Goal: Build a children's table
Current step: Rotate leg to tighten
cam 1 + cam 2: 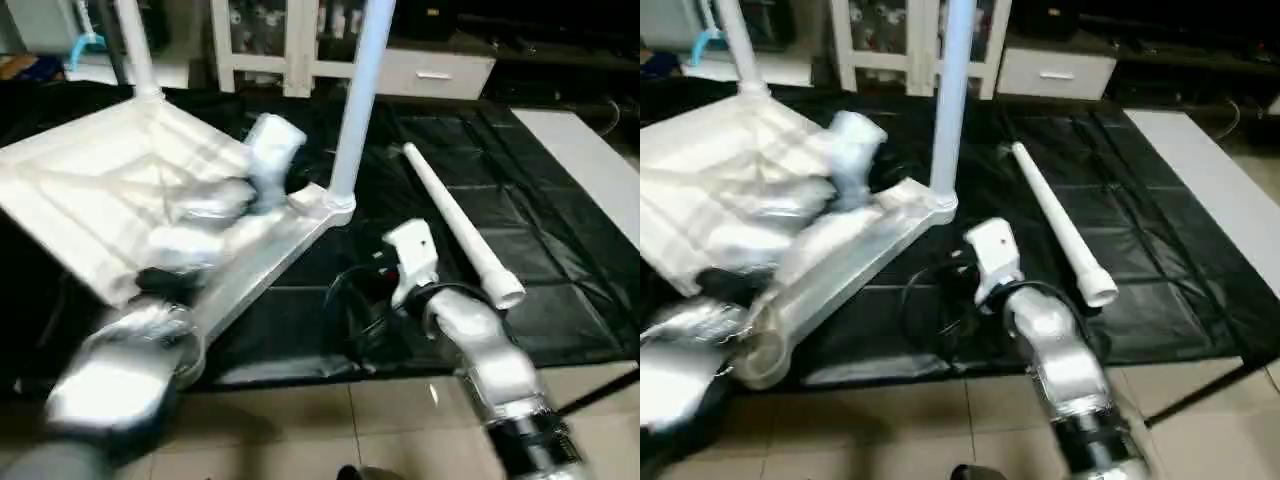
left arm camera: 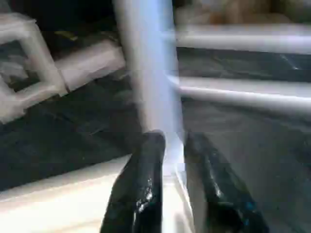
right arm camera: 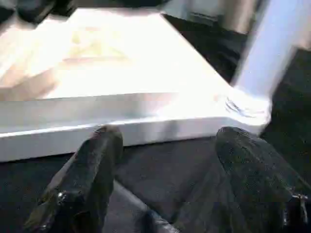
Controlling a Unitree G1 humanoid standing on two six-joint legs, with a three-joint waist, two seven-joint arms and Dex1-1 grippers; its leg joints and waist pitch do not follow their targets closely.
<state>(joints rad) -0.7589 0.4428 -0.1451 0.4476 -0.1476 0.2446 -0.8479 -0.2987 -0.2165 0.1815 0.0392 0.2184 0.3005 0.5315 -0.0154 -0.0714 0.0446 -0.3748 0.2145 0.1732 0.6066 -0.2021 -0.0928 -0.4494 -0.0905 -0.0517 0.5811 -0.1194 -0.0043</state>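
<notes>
The children's table's white tabletop lies upside down and tilted on the black cover. One leg stands upright in its near right corner socket, and another leg stands at the far corner. A loose leg lies on the cover to the right. My left gripper is at the base of the upright leg, its fingers a narrow gap apart and not closed on the leg. My right gripper stands wide open and empty, just short of the tabletop's edge.
The black cover ends at a tiled floor in front. White cabinets stand behind it. A pale board lies at the right. Black cables loop beside my right wrist.
</notes>
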